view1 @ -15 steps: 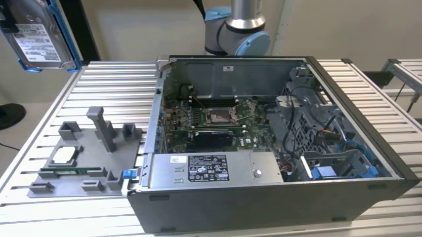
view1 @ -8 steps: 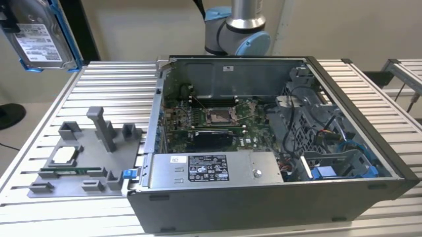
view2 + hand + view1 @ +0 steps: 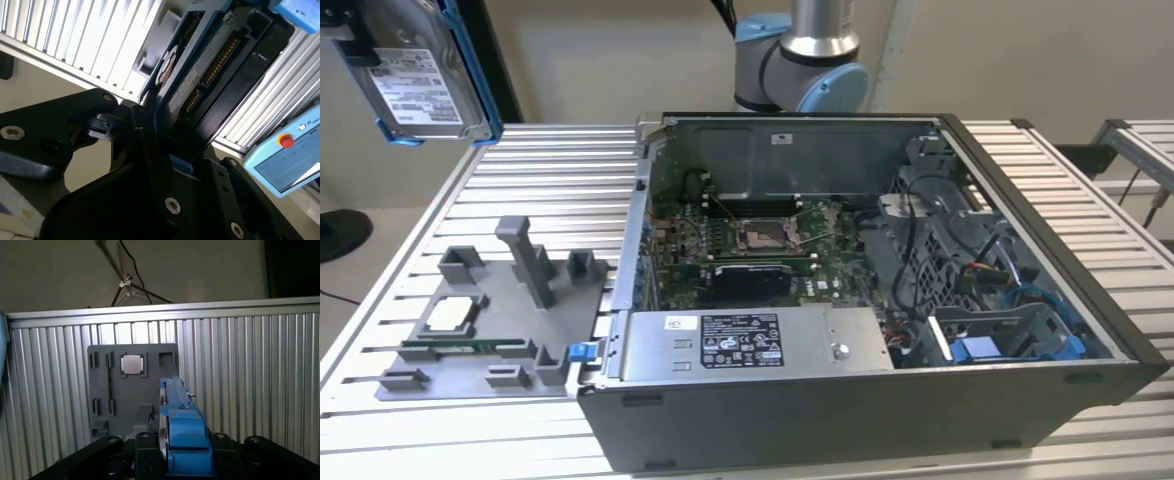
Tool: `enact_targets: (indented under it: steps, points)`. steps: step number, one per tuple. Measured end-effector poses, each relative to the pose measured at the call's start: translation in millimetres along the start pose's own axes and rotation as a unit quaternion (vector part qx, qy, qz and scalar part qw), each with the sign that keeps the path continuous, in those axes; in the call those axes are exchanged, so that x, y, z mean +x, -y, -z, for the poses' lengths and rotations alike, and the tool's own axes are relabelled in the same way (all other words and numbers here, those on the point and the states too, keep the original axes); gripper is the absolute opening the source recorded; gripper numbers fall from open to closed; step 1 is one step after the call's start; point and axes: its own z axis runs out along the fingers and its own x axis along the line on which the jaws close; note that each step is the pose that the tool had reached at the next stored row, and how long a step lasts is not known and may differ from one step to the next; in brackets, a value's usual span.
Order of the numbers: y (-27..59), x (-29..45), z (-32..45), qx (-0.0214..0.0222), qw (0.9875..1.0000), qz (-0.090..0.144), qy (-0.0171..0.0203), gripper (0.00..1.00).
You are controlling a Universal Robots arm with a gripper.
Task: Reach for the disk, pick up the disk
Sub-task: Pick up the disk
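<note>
The disk [image 3: 420, 78], a silver hard drive with a white label and a blue frame, hangs high above the table's far corner on the exterior view's left. My gripper [image 3: 344, 38] holds its upper end. In the first wrist view the disk [image 3: 179, 412] is edge-on, its blue frame clamped between my gripper's [image 3: 182, 452] black fingers [image 3: 145, 455]. The second wrist view has the disk [image 3: 197, 75] with its connector side showing, gripped by my gripper [image 3: 175, 145]. The gripper is shut on the disk.
An open grey computer case [image 3: 881, 400] lies on the slatted aluminium table [image 3: 1067, 190]. A grey fixture plate [image 3: 494, 330] with a small square chip [image 3: 450, 313] lies beside it, to the left of and behind the disk in the first wrist view [image 3: 132, 390]. A control pendant [image 3: 285, 160] lies near the table edge.
</note>
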Motion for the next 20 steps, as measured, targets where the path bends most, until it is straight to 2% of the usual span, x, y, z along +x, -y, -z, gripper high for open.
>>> enact_targets:
  steps: [13, 20]
  points:
    - [23.2, -1.7, -0.4, -0.0004, 1.0, 0.0, 0.0, 0.0]
    - [43.8, -3.1, -0.8, -0.0015, 1.0, 0.0, -0.0001, 0.0]
